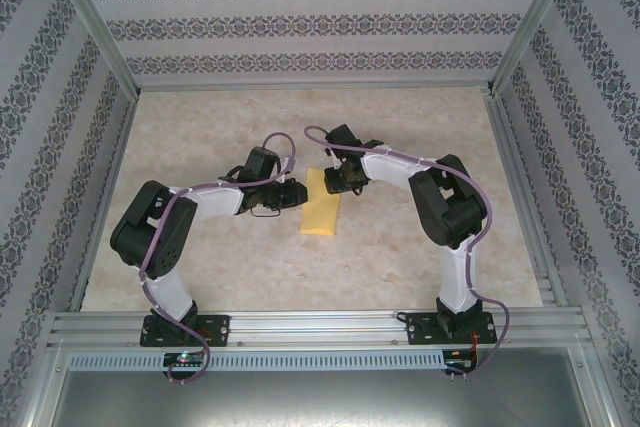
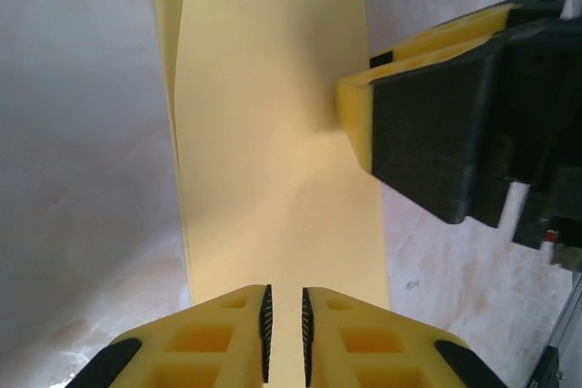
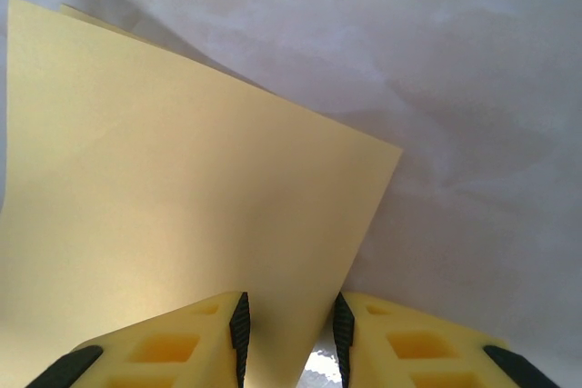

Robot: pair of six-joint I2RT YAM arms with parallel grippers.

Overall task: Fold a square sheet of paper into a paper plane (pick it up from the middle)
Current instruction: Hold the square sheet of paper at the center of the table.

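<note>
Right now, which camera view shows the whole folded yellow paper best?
Top external: the yellow paper appears almost whole there, its outline clear. The left wrist view cuts off its ends; the right wrist view gives one corner, close.

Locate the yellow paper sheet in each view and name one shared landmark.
Top external: the paper sheet lies at the middle of the table.
Left wrist: a band running top to bottom through the centre.
Right wrist: it covers the left and centre.
Shared landmark: the pale marbled table beneath it.
</note>
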